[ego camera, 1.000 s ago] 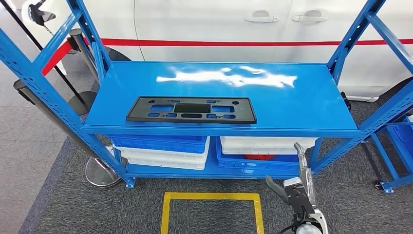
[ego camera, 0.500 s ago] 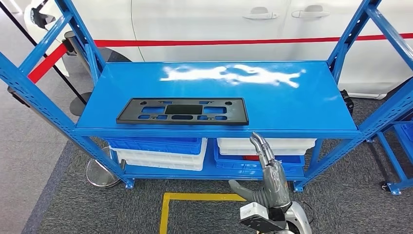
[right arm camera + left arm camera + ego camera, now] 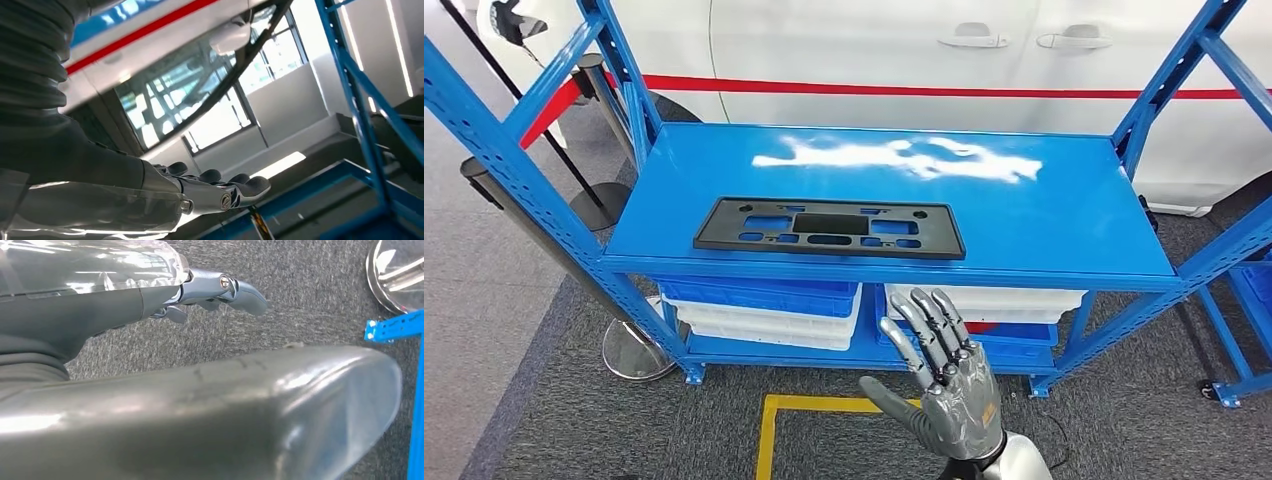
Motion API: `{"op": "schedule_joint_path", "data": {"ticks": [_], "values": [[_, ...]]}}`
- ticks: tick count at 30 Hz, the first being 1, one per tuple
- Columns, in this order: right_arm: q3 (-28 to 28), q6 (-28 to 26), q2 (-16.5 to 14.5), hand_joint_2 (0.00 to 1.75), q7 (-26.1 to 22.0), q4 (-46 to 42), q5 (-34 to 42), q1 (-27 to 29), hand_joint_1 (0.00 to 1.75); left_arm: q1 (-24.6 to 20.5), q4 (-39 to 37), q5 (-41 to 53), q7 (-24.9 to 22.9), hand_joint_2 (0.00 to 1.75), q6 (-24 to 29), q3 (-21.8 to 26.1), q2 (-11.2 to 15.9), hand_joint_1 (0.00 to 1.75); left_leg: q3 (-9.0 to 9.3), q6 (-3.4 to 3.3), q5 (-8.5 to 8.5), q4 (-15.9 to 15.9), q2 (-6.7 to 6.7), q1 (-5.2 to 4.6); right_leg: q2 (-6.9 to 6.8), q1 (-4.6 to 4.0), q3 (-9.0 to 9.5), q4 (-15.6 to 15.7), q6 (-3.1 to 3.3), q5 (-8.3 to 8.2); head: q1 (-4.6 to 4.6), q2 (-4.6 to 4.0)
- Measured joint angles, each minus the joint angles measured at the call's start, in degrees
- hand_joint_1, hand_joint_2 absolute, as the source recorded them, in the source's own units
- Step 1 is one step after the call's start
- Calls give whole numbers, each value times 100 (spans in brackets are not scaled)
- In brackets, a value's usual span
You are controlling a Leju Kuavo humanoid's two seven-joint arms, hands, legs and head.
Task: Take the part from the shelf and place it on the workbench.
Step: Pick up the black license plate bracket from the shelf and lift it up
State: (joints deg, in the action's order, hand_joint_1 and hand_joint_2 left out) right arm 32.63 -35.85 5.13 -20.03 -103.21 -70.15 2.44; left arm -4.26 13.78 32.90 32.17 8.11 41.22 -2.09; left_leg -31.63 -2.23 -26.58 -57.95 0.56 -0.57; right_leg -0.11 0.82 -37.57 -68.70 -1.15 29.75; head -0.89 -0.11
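Head view first: my right hand's fingers point(image 3: 929, 325) are stretched out straight and fanned apart, thumb off to the side, gripping nothing. That right hand point(image 3: 944, 385) is raised in front of the shelf's near edge, fingertips level with the lower tier and below the top board, apart from everything on the rack. From the right wrist view I see the same hand point(image 3: 210, 192) extended flat, fingers out, with the blue frame point(image 3: 360, 115) beyond it and bright windows point(image 3: 200, 115) further off.

Left wrist view now: my left hand point(image 3: 210, 292) hangs over the grey carpet point(image 3: 310, 295), fingers curled a little downward and apart, holding nothing that I can see.

Moving outward, the part point(image 3: 830, 227), a flat black rectangular plate with cut-outs, lies flat on the top board of the blue shelf point(image 3: 1064, 225), toward its front-left corner, long side running along the front edge and just behind it. A patch of glare sits near the board's back edge.

Under the top board, on the lower tier, I've got stacked blue and white bins point(image 3: 764, 310) on the left side and another stack point(image 3: 1009, 315) on the right, with something red showing in the right one.

On the floor in front of the shelf there's a yellow taped square point(image 3: 814, 430). Behind the shelf stands a white car point(image 3: 874, 50) with a red barrier belt strung in front of it. A stanchion base point(image 3: 634, 350) sits by the shelf's front-left leg.
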Motion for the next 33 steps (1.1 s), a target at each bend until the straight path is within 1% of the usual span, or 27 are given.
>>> {"op": "schedule_joint_path", "data": {"ticks": [2, 3, 5, 7, 8, 9, 11, 12, 13, 14, 15, 16, 17, 18, 19, 21, 22, 23, 24, 26, 27, 28, 29, 30, 31, 32, 33], "values": [[111, -89, -49, 175, 99, 138, -279, -174, 0, -36, -13, 55, -20, 0, -34, -15, -19, 0, -10, 10, -14, -22, 9, -17, 2, -50, 332, 709, 95, -274, -3, -1], [165, -123, -75, 175, 161, 235, -385, -265, 0, -53, -18, 75, -27, 0, -51, -20, -28, 0, -24, 28, -17, -30, 10, -16, 0, -74, 409, 896, 123, -319, -4, 0], [269, -184, -132, 175, 301, 481, -548, -447, 0, -84, -25, 109, -44, 0, -81, -26, -35, 0, -40, 81, -15, -30, 8, -11, -5, -92, 422, 989, 142, -334, -3, 1], [370, -225, -198, 175, 438, 741, -667, -618, 0, -102, -27, 129, -60, 0, -109, -31, -29, 0, -51, 140, -60, -72, 1, -9, -16, -50, 452, 1060, 177, -370, -9, 0], [426, -244, -238, 175, 507, 882, -715, -711, 0, -111, -28, 135, -66, 0, -128, -33, -27, 0, -112, 175, -156, -215, -3, -4, -26, -21, 469, 1098, 196, -389, -20, 0], [489, -259, -275, 175, 578, 1039, -758, -800, 0, -117, -30, 141, -72, 0, -149, -35, -25, 0, -232, 214, -306, -476, -7, 16, -38, -3, 481, 1120, 209, -401, -29, 0], [621, -284, -331, 175, 717, 1378, -818, -953, 0, -124, -31, 152, -82, 0, -180, -37, -27, 0, -596, 297, -640, -1215, -12, 83, -54, 6, 476, 1122, 220, -404, -41, 0], [694, -288, -353, 175, 785, 1561, -834, -1011, 0, -123, -31, 156, -87, 0, -188, -37, -27, 0, -739, 335, -710, -1486, -13, 120, -60, 13, 473, 1119, 216, -401, -40, -1], [773, -291, -375, 175, 852, 1746, -841, -1066, 0, -121, -32, 160, -91, 0, -198, -37, -27, 0, -790, 372, -666, -1558, -16, 154, -63, 27, 473, 1113, 204, -396, -40, -1], [858, -292, -400, 175, 916, 1930, -842, -1123, 0, -121, -32, 167, -95, 0, -209, -37, -27, 0, -724, 409, -509, -1391, -20, 186, -63, 49, 476, 1101, 184, -387, -40, -1], [948, -291, -429, 175, 982, 2118, -840, -1182, 0, -123, -33, 174, -98, 0, -222, -37, -27, 0, -558, 446, -282, -1027, -27, 218, -61, 76, 480, 1080, 152, -371, -40, 0], [1034, -288, -454, 175, 1041, 2295, -832, -1239, 0, -131, -34, 180, -103, 0, -238, -38, -28, 0, -372, 478, -117, -633, -28, 234, -58, 96, 480, 1056, 112, -353, -43, 0], [1116, -286, -477, 175, 1097, 2459, -821, -1296, 0, -141, -35, 188, -107, 0, -252, -39, -31, 0, -224, 474, 0, -312, -17, 235, -54, 105, 472, 1026, 64, -336, -50, 0], [1196, -281, -497, 175, 1151, 2631, -809, -1351, 0, -151, -37, 196, -116, 0, -264, -40, -33, 0, -144, 448, 41, -128, -5, 225, -50, 102, 462, 1009, 16, -329, -55, -1], [1270, -274, -513, 175, 1203, 2803, -798, -1400, 0, -159, -38, 205, -125, 0, -274, -42, -35, 0, -133, 401, 20, -84, 11, 202, -46, 95, 455, 1009, -28, -334, -61, -1], [1400, -249, -537, 175, 1305, 3137, -786, -1484, 0, -169, -40, 222, -140, 0, -290, -44, -36, 0, -148, 288, 48, -72, 23, 187, -43, 100, 460, 1039, -106, -351, -63, 0], [1455, -237, -546, 175, 1355, 3293, -783, -1525, 0, -173, -40, 226, -145, 0, -312, -45, -36, 0, -146, 237, 63, -56, 23, 187, -43, 111, 452, 1015, -131, -321, -63, 1], [1504, -226, -553, 175, 1400, 3434, -787, -1572, 0, -180, -40, 224, -149, 0, -353, -45, -36, 0, -143, 181, 69, -36, 23, 191, -42, 117, 399, 899, -146, -238, -62, 1], [1549, -217, -563, 175, 1444, 3574, -799, -1621, 0, -189, -40, 213, -153, 0, -419, -44, -35, 0, -143, 132, 72, -20, 22, 190, -40, 116, 283, 659, -149, -100, -60, 1], [1632, -211, -581, 175, 1521, 3838, -825, -1710, 0, -200, -40, 159, -159, 0, -605, -43, -36, 0, -146, 61, 46, -14, 18, 155, -30, 92, -116, -128, -134, 235, -59, -1], [1662, -212, -593, 175, 1551, 3949, -827, -1743, 0, -201, -40, 128, -164, 0, -690, -42, -36, 0, -140, 43, 35, -15, 19, 133, -25, 74, -304, -470, -121, 323, -59, -1], [1682, -216, -608, 175, 1571, 4041, -818, -1772, 0, -197, -41, 104, -169, 0, -753, -40, -37, 0, -123, 28, 21, -16, 20, 107, -20, 56, -412, -637, -98, 308, -60, -1], [1693, -220, -628, 175, 1586, 4113, -799, -1804, 0, -193, -43, 92, -174, 0, -789, -39, -40, 0, -98, 18, 5, -17, 25, 82, -17, 33, -403, -570, -62, 181, -60, 0], [1698, -223, -649, 175, 1594, 4167, -771, -1843, 0, -191, -44, 87, -178, 0, -806, -38, -44, 0, -61, 14, -12, -17, 32, 58, -13, 5, -281, -280, -11, -30, -60, 1], [1701, -226, -669, 175, 1601, 4203, -734, -1891, 0, -187, -47, 86, -184, 0, -813, -37, -54, 0, -26, 13, -33, -14, 37, 44, -6, -32, -101, 129, 58, -246, -60, 1], [1704, -229, -688, 175, 1609, 4226, -689, -1945, 0, -190, -52, 87, -192, 0, -815, -37, -65, 0, 0, 22, -56, -19, 42, 22, -4, -63, 79, 513, 123, -386, -72, 1], [1706, -232, -703, 175, 1615, 4241, -643, -2001, 0, -197, -57, 89, -203, 0, -815, -37, -73, 0, 13, 39, -75, -19, 45, 13, 0, -92, 209, 795, 169, -457, -81, 1]]}}
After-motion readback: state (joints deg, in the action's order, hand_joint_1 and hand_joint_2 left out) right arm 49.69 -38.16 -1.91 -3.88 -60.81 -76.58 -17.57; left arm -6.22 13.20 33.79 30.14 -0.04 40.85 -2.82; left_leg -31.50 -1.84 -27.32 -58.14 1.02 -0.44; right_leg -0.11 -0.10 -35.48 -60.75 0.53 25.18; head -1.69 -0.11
